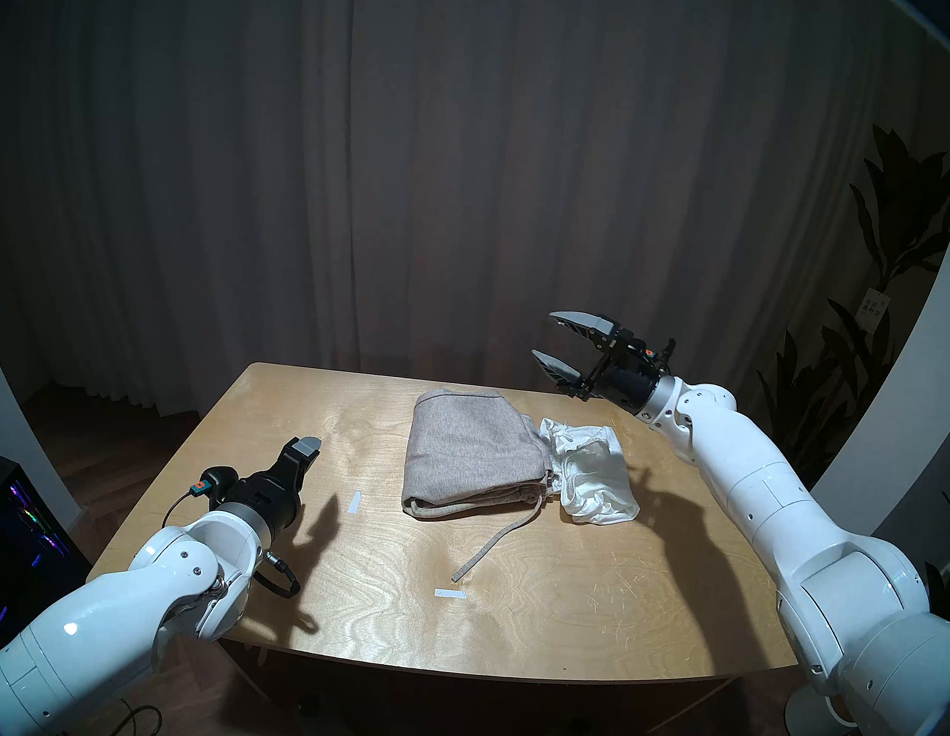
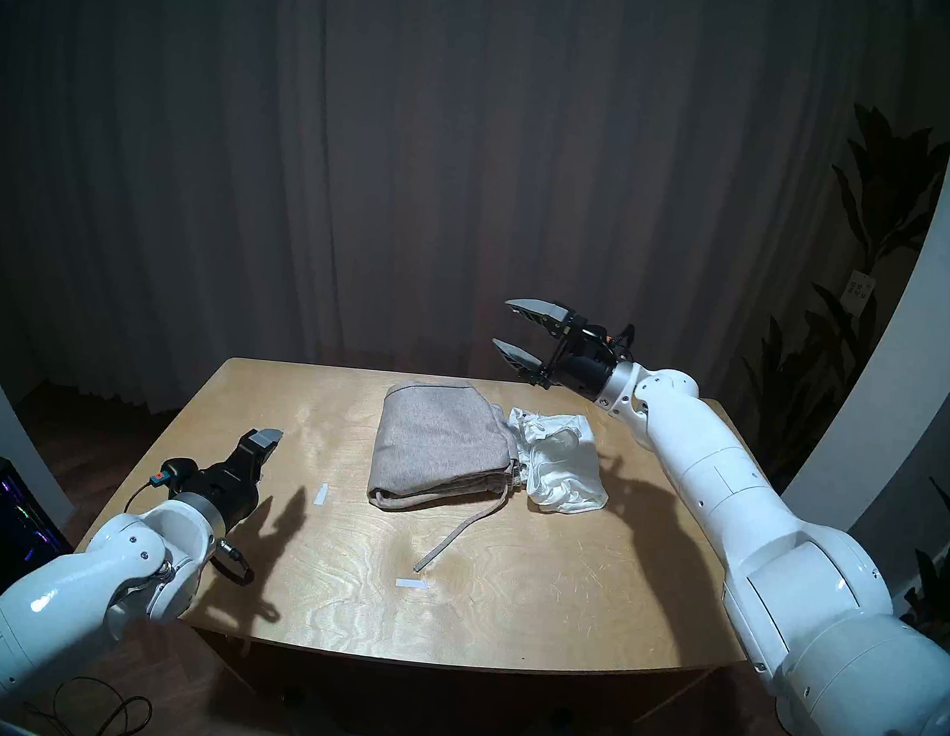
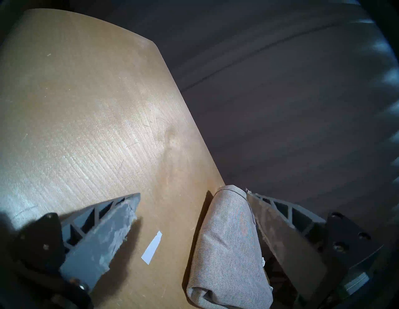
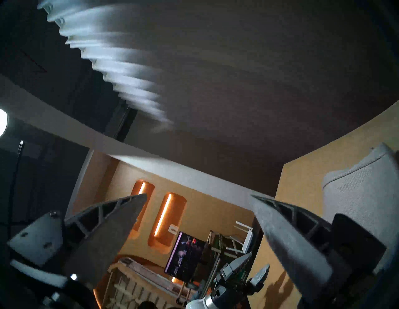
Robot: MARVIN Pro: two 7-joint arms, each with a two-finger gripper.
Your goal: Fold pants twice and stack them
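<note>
While spread and empty, right claw (image 1: 547, 337) above folded grey pants (image 1: 472, 455), beside white shorts (image 1: 595, 476)

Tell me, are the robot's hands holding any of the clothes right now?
No. Both are open and empty: the right end effector is up above the table's far side, the left end effector near the table's left edge.

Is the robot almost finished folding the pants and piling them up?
About halfway. The grey-beige pants already lie folded into a bundle on the table, though their drawstring trails loose. Nothing is in hand: the left gripper and the right gripper are both open and empty. The white shorts lie crumpled beside the pants, so they still need folding and stacking.
</note>
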